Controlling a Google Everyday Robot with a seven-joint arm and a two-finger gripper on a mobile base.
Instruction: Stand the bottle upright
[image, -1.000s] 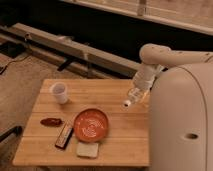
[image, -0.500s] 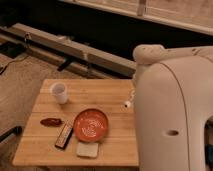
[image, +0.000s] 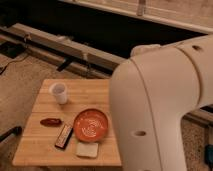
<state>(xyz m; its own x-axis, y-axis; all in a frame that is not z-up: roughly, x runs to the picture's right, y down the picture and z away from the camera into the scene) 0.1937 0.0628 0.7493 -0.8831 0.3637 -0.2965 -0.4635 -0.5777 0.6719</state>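
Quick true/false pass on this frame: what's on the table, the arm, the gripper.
1. A white cup stands upright near the far left corner of the table. True.
2. The bottle stands in the orange bowl. False: nothing stands in the bowl, and no bottle shows in this view.
3. The robot's arm blocks the right side of the table. True.
4. The gripper hangs in plain sight over the cup. False: the gripper is out of view, hidden by the arm's bulk, and shut.
5. The dark bar lies to the right of the bowl in the picture. False: it lies to the bowl's left, near the front edge.
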